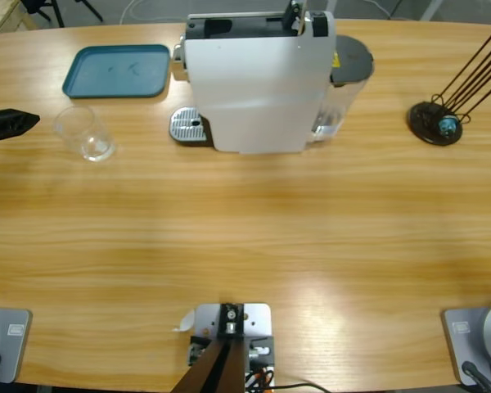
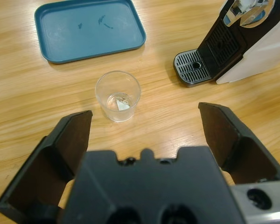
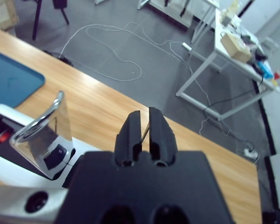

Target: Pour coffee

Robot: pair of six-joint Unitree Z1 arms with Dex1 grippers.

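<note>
The white coffee machine (image 1: 258,82) stands at twelve o'clock on the table (image 1: 245,237), its drip tray (image 1: 188,127) bare. The teal tray (image 1: 117,70) lies at ten o'clock. Just below it sits the clear glass (image 1: 85,133) — no coffee inside, so pouring seems not yet begun. The left gripper (image 2: 147,128) gapes wide, empty, facing the glass. The right gripper (image 3: 145,128) is pinched nearly closed on nothing, high above the machine.

A lab or workshop is suggested: beyond the right gripper (image 3: 145,122), bare grey floor (image 3: 130,42) is strewn with loose cable (image 3: 113,51), and a cluttered white bench (image 3: 233,46) is seen.
</note>
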